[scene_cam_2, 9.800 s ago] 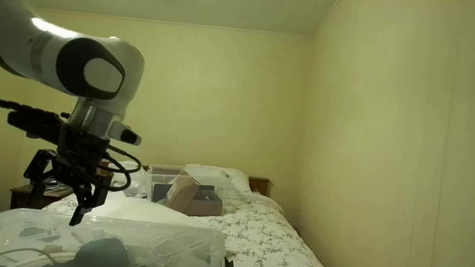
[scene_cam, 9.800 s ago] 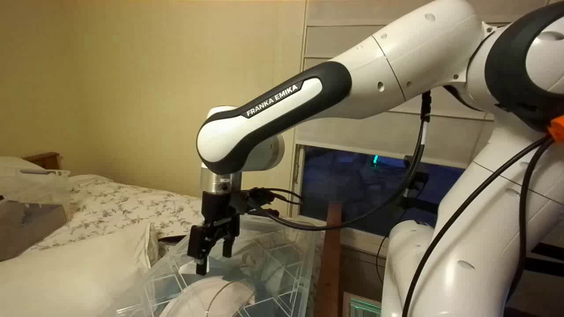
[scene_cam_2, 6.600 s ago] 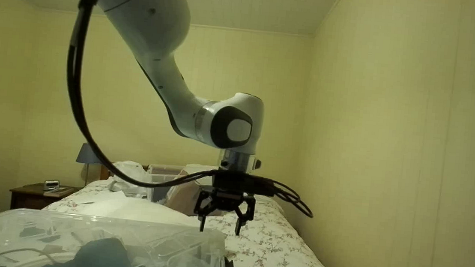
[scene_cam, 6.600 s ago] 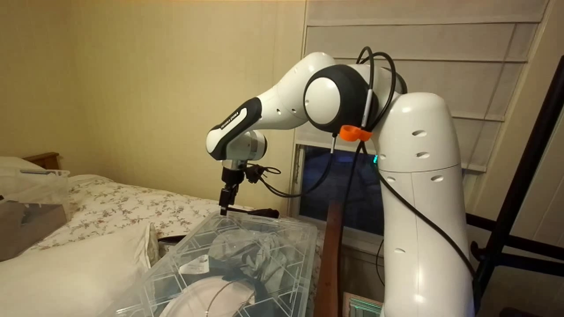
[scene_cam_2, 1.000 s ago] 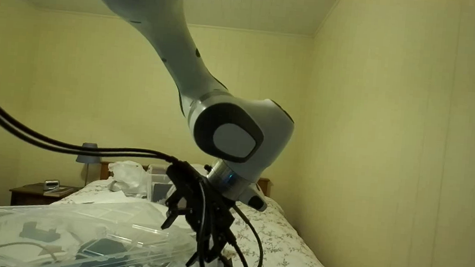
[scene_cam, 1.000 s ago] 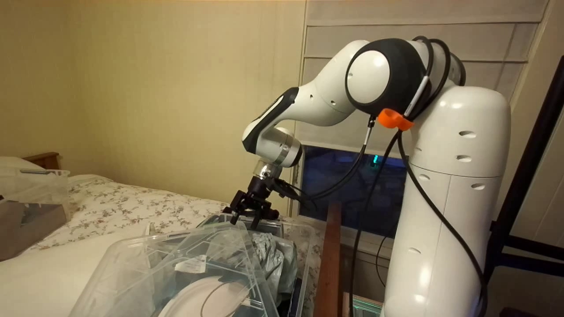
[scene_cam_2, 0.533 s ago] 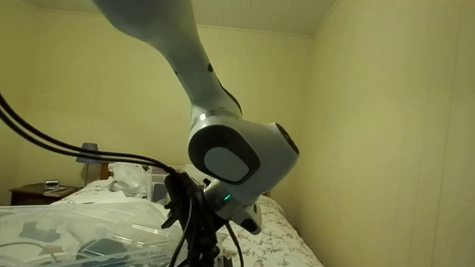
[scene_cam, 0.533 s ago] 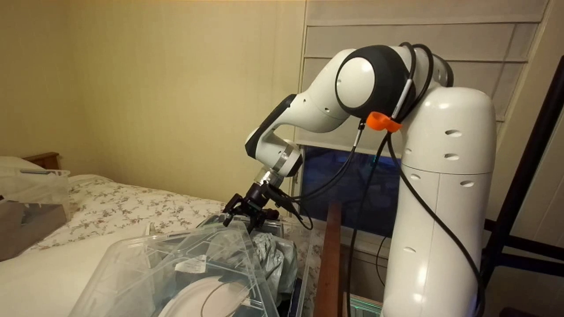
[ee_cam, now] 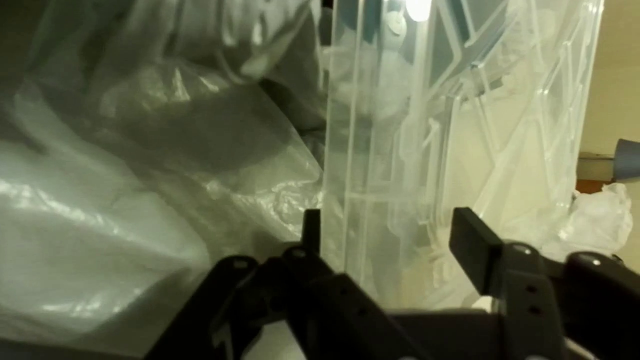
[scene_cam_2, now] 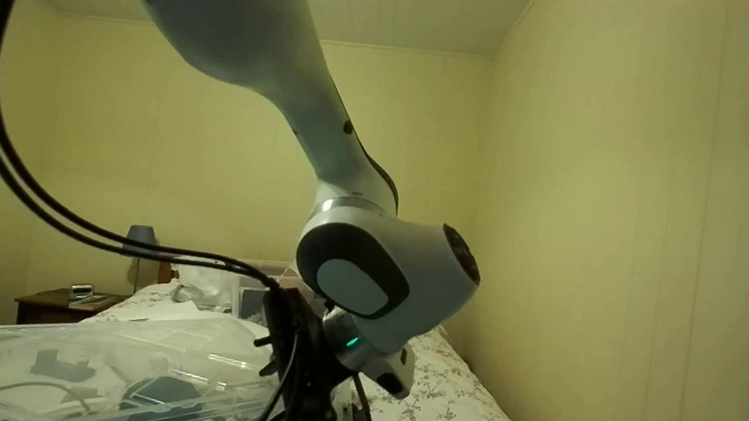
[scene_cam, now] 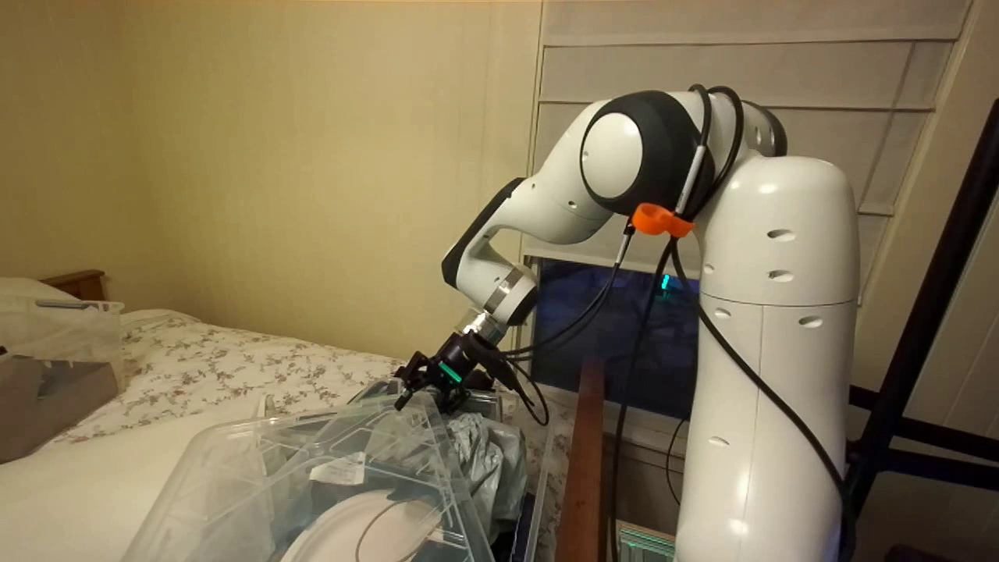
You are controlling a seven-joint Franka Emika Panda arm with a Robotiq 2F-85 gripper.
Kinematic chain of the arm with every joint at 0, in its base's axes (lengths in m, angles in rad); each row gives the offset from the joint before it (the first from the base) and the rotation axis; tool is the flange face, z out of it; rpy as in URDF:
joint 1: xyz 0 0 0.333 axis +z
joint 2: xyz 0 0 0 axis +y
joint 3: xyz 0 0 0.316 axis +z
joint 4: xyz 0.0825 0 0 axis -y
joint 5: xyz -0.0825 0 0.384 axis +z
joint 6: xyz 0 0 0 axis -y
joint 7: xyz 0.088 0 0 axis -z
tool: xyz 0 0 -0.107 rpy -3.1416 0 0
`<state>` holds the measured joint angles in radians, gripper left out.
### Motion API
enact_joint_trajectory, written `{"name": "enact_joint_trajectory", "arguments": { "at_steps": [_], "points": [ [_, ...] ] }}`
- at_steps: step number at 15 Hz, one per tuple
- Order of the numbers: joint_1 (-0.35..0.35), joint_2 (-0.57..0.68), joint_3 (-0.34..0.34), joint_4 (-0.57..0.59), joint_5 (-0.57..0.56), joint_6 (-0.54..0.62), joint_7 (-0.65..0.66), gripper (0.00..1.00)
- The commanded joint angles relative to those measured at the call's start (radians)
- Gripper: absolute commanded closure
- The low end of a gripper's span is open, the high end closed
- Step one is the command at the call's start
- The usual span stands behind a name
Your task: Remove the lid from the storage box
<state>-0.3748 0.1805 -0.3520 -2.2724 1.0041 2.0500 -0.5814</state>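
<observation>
Wrist view: crumpled plastic (ee_cam: 115,215) fills the area left of the pincer (ee_cam: 387,240); pincer's jaws stand apart with the long edge of the lid (ee_cam: 452,110) between them, can't tell if touching; past the pincer on the right, white bag (ee_cam: 600,220), then blue-grey lampshade (ee_cam: 629,160). In an exterior view: clear bin (scene_cam: 90,332) well left of the pincer, on floral bedding (scene_cam: 234,367); lid askew below-left of the pincer, partly over the storage box (scene_cam: 539,499), white round item (scene_cam: 359,523) visible through it; grey bag (scene_cam: 495,476) uncovered below-right of the pincer; robot arm (scene_cam: 769,351) farther right.
</observation>
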Motion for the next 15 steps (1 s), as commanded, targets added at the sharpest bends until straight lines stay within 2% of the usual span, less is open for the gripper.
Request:
{"name": "enact_joint_trajectory", "arguments": {
  "at_steps": [1,4,5,6,7,9,11,15],
  "points": [
    [-0.019,-0.031,0.008,0.010,0.070,-0.025,-0.035,0.61],
    [-0.022,-0.058,0.003,0.019,0.101,-0.069,-0.049,0.71],
    [-0.023,-0.070,0.000,0.022,0.108,-0.086,-0.048,0.71],
    [-0.025,-0.078,-0.003,0.027,0.122,-0.107,-0.050,0.77],
    [-0.026,-0.088,-0.005,0.031,0.122,-0.122,-0.048,0.75],
    [-0.023,-0.109,-0.010,0.035,0.107,-0.150,-0.026,0.94],
    [-0.013,-0.135,-0.007,0.040,0.091,-0.163,0.007,1.00],
    [0.027,-0.213,0.022,0.071,0.075,-0.187,0.081,0.98]
  ]
}}
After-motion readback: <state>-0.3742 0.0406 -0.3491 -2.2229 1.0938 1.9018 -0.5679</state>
